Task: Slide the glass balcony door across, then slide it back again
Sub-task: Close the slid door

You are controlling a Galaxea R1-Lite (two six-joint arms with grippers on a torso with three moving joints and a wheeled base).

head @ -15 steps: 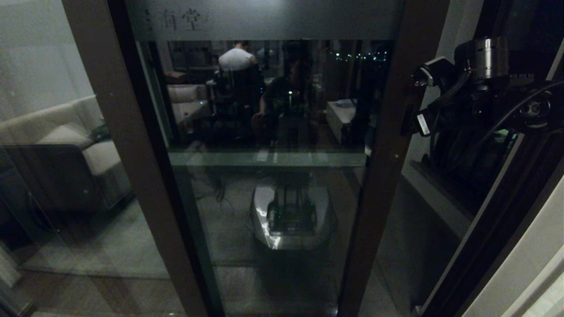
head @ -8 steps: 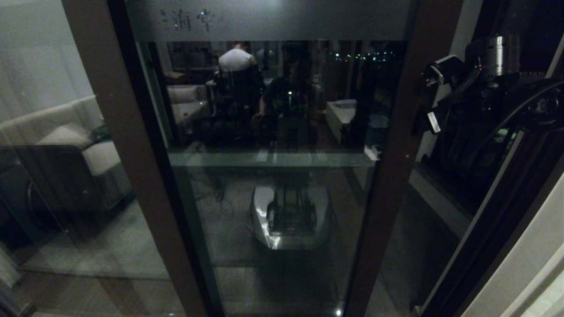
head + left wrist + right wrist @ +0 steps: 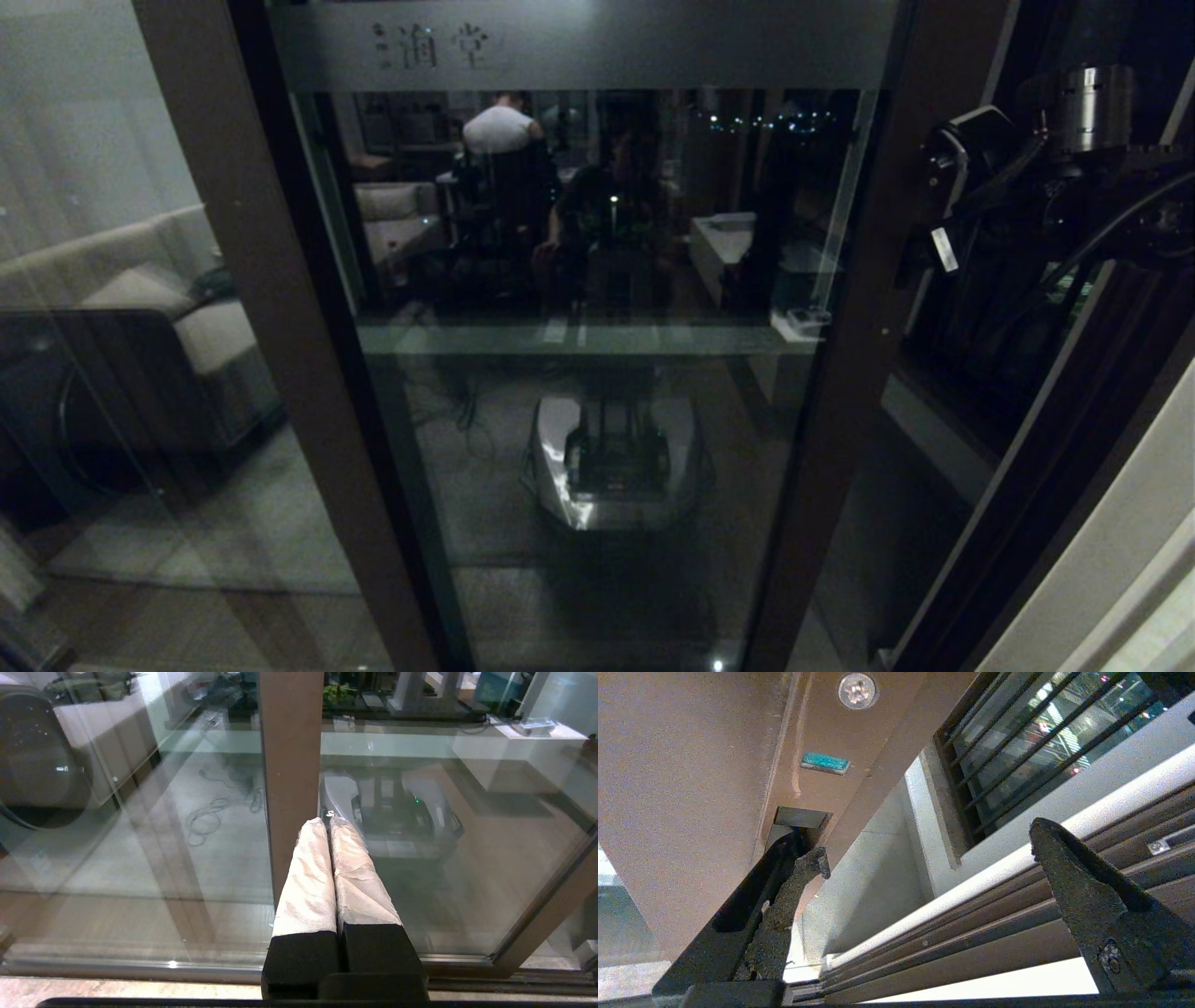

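Now the glass balcony door [image 3: 597, 373] stands in front of the robot. The right end effector [image 3: 924, 858] is released, one finger [image 3: 784, 905] hooked in the door's recessed handle [image 3: 794, 826]. The left end effector [image 3: 332, 826] is clenched, holding nothing, near the brown frame [image 3: 289, 765].

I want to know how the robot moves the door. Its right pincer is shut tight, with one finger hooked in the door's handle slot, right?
Not quite. In the right wrist view the right pincer is wide open, not shut tight. One finger does sit in the recessed handle of the glass balcony door; the other finger stands well clear of it.
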